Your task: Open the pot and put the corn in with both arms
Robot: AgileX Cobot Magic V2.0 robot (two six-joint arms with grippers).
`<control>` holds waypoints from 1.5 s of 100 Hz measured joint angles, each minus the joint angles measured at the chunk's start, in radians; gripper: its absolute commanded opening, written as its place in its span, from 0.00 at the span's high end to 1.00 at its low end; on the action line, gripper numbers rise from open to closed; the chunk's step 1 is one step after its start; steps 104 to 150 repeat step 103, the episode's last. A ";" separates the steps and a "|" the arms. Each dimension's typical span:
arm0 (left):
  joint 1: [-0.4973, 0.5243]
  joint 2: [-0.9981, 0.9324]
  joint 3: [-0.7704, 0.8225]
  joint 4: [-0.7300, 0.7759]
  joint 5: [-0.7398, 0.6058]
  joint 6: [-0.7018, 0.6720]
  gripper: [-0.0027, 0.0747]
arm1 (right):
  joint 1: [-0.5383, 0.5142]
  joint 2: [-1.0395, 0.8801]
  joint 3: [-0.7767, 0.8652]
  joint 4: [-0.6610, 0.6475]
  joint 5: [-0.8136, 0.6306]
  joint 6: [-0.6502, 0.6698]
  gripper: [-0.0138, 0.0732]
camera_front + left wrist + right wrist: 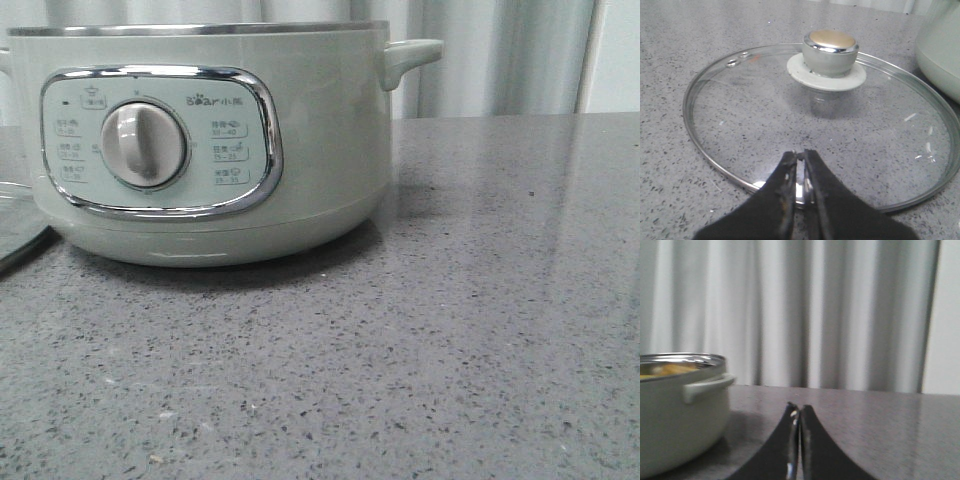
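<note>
The pale-green pot stands open at the left of the grey table, its dial panel facing the camera. It also shows in the right wrist view, where a yellow bit of the corn shows just inside its steel rim. The glass lid lies flat on the table beside the pot. My left gripper is shut and hangs over the lid's near rim, holding nothing that I can see. My right gripper is shut and empty, to the right of the pot. Neither gripper shows in the front view.
The lid's edge shows at the far left of the front view. The pot's side handle sticks out to the right. A pale curtain hangs behind the table.
</note>
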 measured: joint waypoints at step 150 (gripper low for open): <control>0.000 0.000 0.000 0.000 0.002 0.000 0.99 | -0.211 -0.047 0.011 0.008 0.536 0.013 0.92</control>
